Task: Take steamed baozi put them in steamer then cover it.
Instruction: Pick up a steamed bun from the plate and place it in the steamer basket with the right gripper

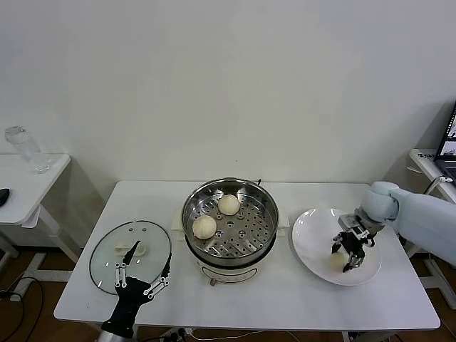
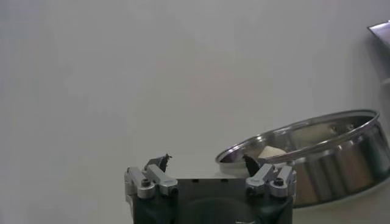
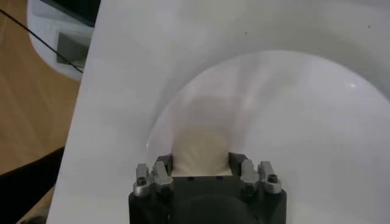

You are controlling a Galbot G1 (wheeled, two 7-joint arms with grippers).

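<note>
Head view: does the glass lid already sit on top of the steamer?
No: the lid lies flat on the table to the left of the open steamer.

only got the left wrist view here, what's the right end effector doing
Observer: The right end effector is shut on a baozi over the white plate.
Operator: how many buns are in the steamer
Observer: Two, both lying on the perforated tray of the steamer.
Operator: where's the cover
Observer: The cover lies flat on the table, on the robot's left of the steamer, with the open left end effector above it.
</note>
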